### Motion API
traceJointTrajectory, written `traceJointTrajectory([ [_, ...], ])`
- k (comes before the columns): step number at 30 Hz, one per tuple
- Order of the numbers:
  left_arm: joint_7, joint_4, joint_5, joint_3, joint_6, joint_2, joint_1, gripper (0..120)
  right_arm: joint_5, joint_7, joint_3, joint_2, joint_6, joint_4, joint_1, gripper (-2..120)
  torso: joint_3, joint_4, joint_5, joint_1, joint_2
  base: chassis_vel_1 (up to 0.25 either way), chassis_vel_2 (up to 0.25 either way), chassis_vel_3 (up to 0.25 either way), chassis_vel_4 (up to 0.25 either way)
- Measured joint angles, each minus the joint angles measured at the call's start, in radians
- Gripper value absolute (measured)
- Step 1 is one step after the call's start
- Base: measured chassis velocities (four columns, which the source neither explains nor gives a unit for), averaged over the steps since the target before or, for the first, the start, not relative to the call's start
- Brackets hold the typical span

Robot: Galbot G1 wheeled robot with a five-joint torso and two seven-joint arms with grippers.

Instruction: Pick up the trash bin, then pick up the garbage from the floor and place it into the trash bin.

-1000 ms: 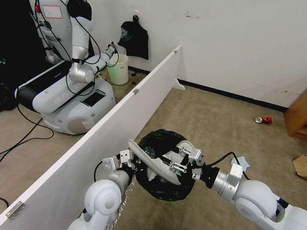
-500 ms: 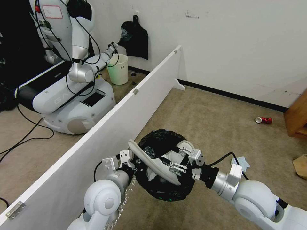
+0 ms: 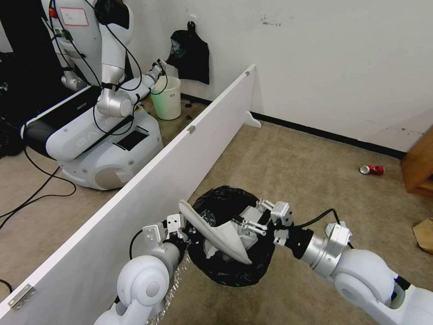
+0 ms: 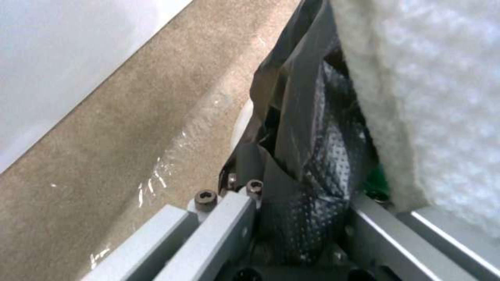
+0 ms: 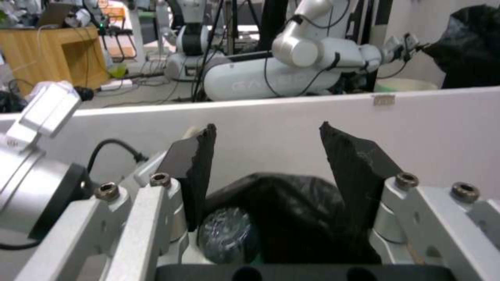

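Slipper (image 3: pixel 212 229) now released, right hand (image 3: pixel 246 224) spread, pulled back

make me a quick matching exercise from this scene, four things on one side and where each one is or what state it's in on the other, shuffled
Things:
1. trash bin
2. white slipper
3. red can
4. right gripper

Places or states:
A. lying on the carpet near the wall's baseboard
B. open, above the bin's mouth
C. held up off the floor by the left gripper clamped on its rim
D. resting slantwise across the bin's opening

Pairs: 1-C, 2-D, 3-A, 4-B
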Motion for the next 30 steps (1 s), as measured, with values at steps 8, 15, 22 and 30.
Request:
traceJointTrajectory([
  [8,-0.015,-0.001,-0.003,0.001,0.001,-0.001,0.004,0,0.014,0.000,0.022,0.001,0.003,0.008,-0.001,57,0.000,0.0000,0.0000,0.000,0.000,0.000,0.000,0.000,0.000],
  [15,-0.049,-0.005,-0.016,-0.005,0.001,0.005,0.009,0,0.039,0.001,0.059,-0.003,0.003,0.019,-0.002,61,0.000,0.0001,0.0001,0.000,0.000,0.000,0.000,0.000,0.000],
  [22,-0.055,-0.009,-0.026,-0.006,0.002,0.016,0.008,0,0.065,0.001,0.110,-0.006,0.004,0.028,-0.011,61,0.000,0.0000,0.0000,0.000,0.000,0.000,0.000,0.000,0.000],
  [30,-0.055,-0.009,-0.037,-0.003,0.002,0.031,-0.003,0,0.075,0.001,0.191,-0.006,0.007,0.033,-0.042,61,0.000,0.0000,0.0001,0.000,0.000,0.000,0.000,0.000,0.000],
])
